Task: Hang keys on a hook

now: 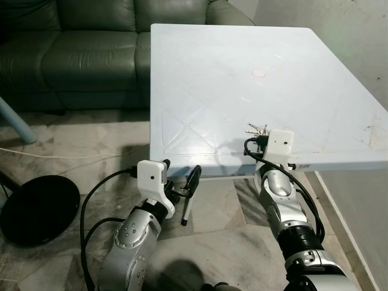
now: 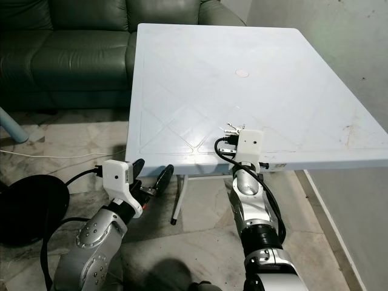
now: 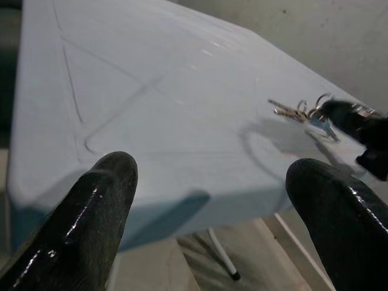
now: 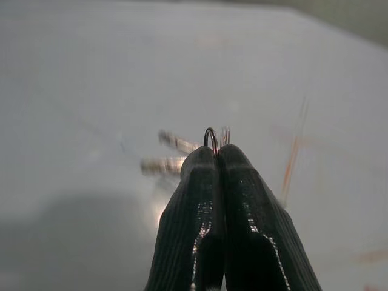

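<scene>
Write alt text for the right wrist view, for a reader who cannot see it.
The right gripper has its two black fingers pressed together on the ring of a bunch of keys, which fan out blurred just beyond the fingertips. Behind them lies the pale top of the white table.

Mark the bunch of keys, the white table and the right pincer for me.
bunch of silver metal keys [image 3: 298, 111]: left wrist view, on the key blades.
white plastic square table [image 1: 242, 54]: left eye view, bare top.
right pincer [image 4: 217, 151]: right wrist view, between the closed fingertips.
</scene>
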`<state>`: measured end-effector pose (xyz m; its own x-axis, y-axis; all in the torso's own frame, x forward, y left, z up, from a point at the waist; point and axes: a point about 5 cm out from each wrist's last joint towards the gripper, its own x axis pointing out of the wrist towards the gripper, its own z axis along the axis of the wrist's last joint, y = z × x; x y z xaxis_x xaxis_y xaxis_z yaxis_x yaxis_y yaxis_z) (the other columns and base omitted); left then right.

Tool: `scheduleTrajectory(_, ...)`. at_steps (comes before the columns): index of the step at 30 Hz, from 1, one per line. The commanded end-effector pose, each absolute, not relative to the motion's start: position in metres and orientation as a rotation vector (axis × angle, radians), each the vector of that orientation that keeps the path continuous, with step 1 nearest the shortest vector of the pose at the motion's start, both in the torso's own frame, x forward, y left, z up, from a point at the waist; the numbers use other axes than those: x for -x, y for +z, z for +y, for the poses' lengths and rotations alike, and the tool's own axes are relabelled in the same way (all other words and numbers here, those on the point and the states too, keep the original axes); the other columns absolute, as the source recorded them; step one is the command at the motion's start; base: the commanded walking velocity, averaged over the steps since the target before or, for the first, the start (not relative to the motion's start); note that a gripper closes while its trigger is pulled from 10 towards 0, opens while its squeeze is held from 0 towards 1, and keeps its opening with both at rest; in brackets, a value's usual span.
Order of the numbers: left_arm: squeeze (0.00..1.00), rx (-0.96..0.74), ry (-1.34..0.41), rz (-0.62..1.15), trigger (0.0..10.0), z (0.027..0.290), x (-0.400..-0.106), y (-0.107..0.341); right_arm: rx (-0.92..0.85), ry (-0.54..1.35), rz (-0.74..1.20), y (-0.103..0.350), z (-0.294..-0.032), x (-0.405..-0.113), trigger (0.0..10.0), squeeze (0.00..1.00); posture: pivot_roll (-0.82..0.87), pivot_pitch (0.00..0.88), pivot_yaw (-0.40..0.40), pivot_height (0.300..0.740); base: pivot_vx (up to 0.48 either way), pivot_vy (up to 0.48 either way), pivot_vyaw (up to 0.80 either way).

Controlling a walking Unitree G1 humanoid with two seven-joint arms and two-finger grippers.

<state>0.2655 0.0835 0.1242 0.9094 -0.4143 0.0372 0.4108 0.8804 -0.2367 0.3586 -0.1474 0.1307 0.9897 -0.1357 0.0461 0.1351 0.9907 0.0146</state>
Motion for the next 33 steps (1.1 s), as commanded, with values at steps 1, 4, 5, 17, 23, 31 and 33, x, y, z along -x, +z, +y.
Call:
scheduleTrajectory(1, 0.0, 0.267, -0.433, -0.003, 10.0, 0.08, -0.269, 0.128, 0.011, -0.127, -0.121, 0.144, -0.147, -0.359, 0.0, 0.0, 0.06, 0.11, -0.099, 0.732, 0.0, 0.0, 0.0)
scheduleTrajectory(4, 0.0, 0.265, -0.431, -0.012, 10.0, 0.081, -0.273, 0.129, 0.025, -0.127, -0.146, 0.148, -0.148, -0.358, 0.0, 0.0, 0.06, 0.099, -0.096, 0.732, 0.0, 0.0, 0.0)
scheduleTrajectory(5, 0.0, 0.267, -0.428, -0.016, 10.0, 0.082, -0.275, 0.131, 0.021, -0.127, -0.153, 0.149, -0.148, -0.358, 0.0, 0.0, 0.05, 0.09, -0.094, 0.732, 0.0, 0.0, 0.0)
scheduleTrajectory(17, 0.0, 0.335, -0.339, -0.074, 10.0, 0.101, -0.305, 0.145, -0.175, 0.004, -0.16, 0.15, -0.142, -0.345, 10.0, 0.0, 0.05, 0.005, -0.089, 0.732, 0.0, 0.0, 0.0)
scheduleTrajectory(23, 0.0, 0.356, -0.31, -0.101, 10.0, 0.108, -0.308, 0.147, -0.163, 0.228, -0.31, 0.158, -0.131, -0.321, 10.0, 0.0, 0.05, 0.008, -0.091, 0.732, 0.0, 0.0, 0.0)
scheduleTrajectory(31, 0.0, 0.359, -0.253, -0.108, 10.0, 0.119, -0.31, 0.144, -0.134, 0.186, -0.288, 0.152, -0.139, -0.317, 10.0, 0.0, 0.05, 0.009, -0.089, 0.732, 0.0, 0.0, 0.0)
scheduleTrajectory(33, 0.0, 0.352, -0.245, -0.105, 10.0, 0.122, -0.312, 0.142, -0.117, 0.198, -0.269, 0.151, -0.141, -0.315, 10.0, 0.0, 0.05, 0.012, -0.088, 0.732, 0.0, 0.0, 0.0)
